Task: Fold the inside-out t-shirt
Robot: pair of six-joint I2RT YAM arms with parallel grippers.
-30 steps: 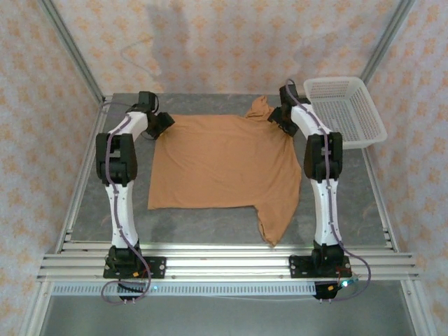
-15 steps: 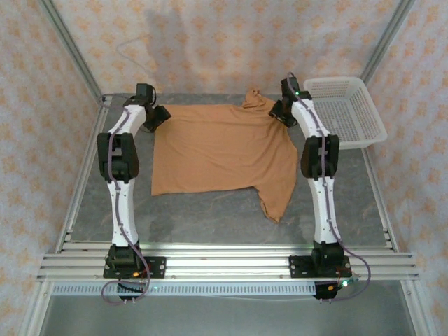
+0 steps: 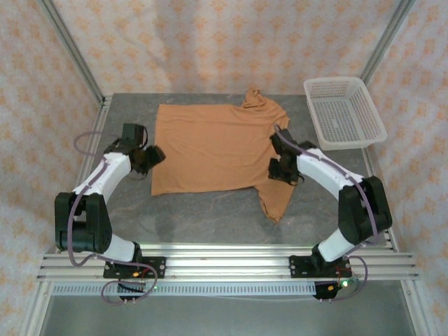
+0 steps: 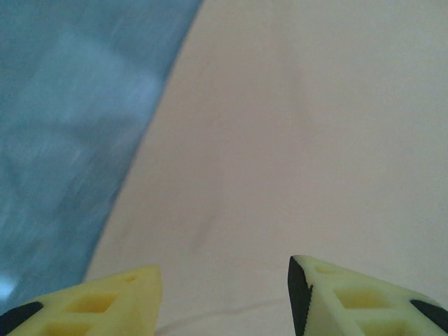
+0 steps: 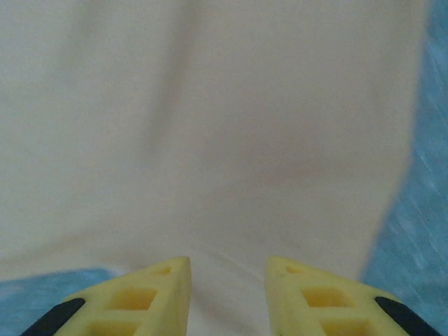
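Grey table (image 3: 210,217) holds the inside-out t-shirt (image 3: 210,150) flat, long way left to right. The left gripper (image 4: 224,269) is over its left edge and the right gripper (image 5: 227,260) over its right side. Both jaws are apart, holding nothing.

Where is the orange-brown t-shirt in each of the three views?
Top external: the t-shirt lies spread flat in the middle of the grey table top.
Left wrist: the t-shirt takes the centre and right, looking pale; its edge runs down the left.
Right wrist: the t-shirt takes the top and centre; its edge runs down the right.
Shared landmark: the grey table top beside that edge.
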